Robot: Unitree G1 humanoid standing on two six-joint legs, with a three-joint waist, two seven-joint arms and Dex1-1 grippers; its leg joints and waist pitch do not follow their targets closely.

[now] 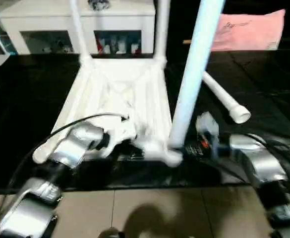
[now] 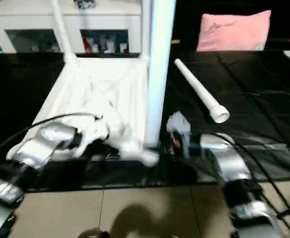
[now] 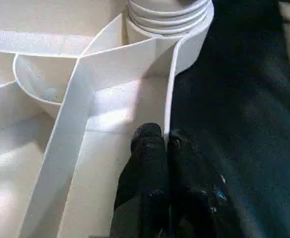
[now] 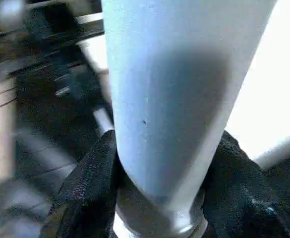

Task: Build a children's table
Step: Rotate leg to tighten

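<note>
Centrally, the tabletop (image 1: 120,99) lies underside up on the black surface (image 1: 26,99), its ribs exposed; two legs stand in the far corner sockets, the far-left leg (image 1: 78,29) and the far-right leg (image 1: 160,29); a third leg (image 1: 194,74) rises from the near-right socket (image 1: 167,153). Right gripper (image 4: 159,198): its two black fingers (image 4: 90,188) sit on opposite sides of the third leg's base, clasping it just above the socket. Left gripper (image 3: 165,141): fingers pressed together, pinching the thin upright edge wall of the tabletop at its near side, with the threaded foot of the third leg just beyond the fingertips. Beyond the right gripper and apart from it, a fourth leg (image 1: 224,98) lies flat on the black surface; behind the tabletop stands a white cabinet (image 1: 80,25); a pink cushion (image 1: 249,30) lies at the far right.
</note>
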